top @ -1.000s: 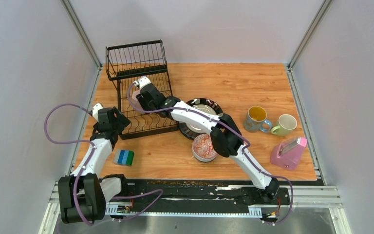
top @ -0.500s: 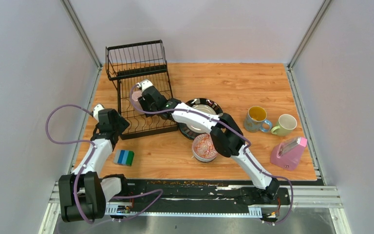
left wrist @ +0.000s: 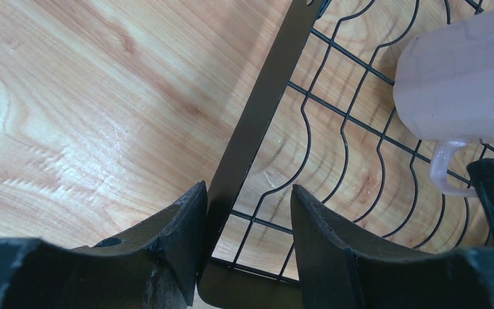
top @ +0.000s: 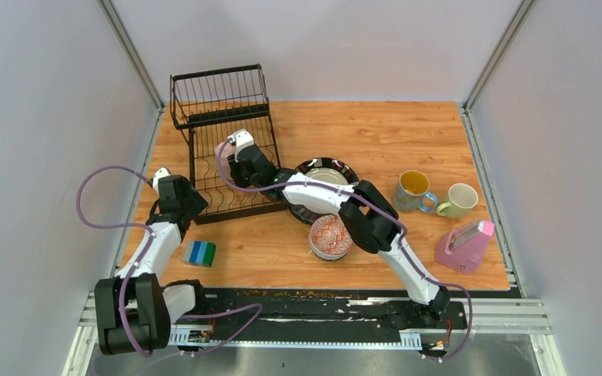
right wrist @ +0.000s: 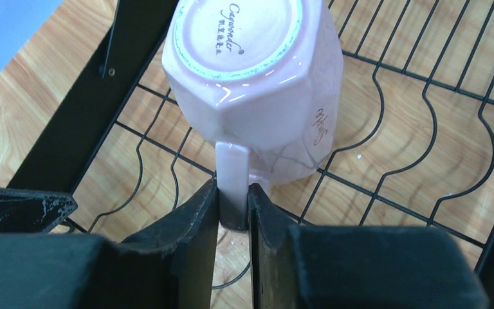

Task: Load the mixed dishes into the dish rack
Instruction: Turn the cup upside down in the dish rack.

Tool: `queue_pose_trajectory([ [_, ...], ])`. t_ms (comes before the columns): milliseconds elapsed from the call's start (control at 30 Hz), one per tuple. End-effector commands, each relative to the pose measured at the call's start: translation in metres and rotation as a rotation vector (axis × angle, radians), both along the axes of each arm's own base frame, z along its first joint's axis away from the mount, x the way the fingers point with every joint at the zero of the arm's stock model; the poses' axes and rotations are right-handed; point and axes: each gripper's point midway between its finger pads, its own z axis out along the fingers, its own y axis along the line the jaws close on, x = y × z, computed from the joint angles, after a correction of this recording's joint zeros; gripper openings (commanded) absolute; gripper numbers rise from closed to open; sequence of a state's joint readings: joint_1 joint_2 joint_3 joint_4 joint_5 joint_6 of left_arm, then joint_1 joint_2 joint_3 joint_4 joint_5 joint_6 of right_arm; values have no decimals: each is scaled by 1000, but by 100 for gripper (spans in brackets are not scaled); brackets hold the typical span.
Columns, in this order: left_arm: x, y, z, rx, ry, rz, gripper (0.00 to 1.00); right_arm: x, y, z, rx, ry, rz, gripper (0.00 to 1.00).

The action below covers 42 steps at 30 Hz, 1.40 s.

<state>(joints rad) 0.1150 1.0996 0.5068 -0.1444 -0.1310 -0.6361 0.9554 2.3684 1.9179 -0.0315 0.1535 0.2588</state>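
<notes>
- The left tool (left wrist: 247, 193) had narrowed from a wide opening to about half. It stood astride the front-left frame bar of the dish rack (left wrist: 264, 103). A gap remained beside the bar, so I judged it was not yet clamped and was only preparing to steady the rack.
- The rack stood at the far left of the tabletop (top: 376, 133) and seemed to keep its place.
- The pink mug (right wrist: 257, 84) was inside the rack's lower slotted tray. It was tipped so that its base faced the right wrist camera and its handle pointed down toward the tool. It looked glossy, pale pink and faceted, with a green ring and a printed mark on the base.
- The right tool (right wrist: 233, 193) had closed over the last second and pinched the mug's handle from both sides. The mug was therefore in the rack but not released, and this dish seemed nearly loaded.
- Further right, the black-rimmed plate (top: 331, 174), the patterned bowl (top: 329, 235), the blue-yellow mug (top: 413, 190) and the green mug (top: 459, 200) stood on the tabletop. Most of the task remained.
</notes>
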Motion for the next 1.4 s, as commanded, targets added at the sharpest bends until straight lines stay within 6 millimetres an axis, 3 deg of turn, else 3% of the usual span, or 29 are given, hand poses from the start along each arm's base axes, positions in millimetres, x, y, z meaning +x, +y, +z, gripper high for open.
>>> queue_pose_trajectory([
  [0, 2, -7, 12, -20, -39, -46, 56, 26, 10, 74, 168, -170, -56, 23],
  [233, -1, -20, 13, -59, -68, -100, 50, 50, 15, 68, 214, -169, -115, 24],
  [633, -1, -29, 9, -74, -44, -176, 41, 44, 27, 56, 298, -135, -82, 27],
  [833, -1, -36, 5, -96, -23, -218, 39, 53, 40, 34, 311, -96, -97, 27],
  [1367, 0, -40, 6, -103, -14, -243, 34, 88, 53, 36, 461, -119, -89, 33],
])
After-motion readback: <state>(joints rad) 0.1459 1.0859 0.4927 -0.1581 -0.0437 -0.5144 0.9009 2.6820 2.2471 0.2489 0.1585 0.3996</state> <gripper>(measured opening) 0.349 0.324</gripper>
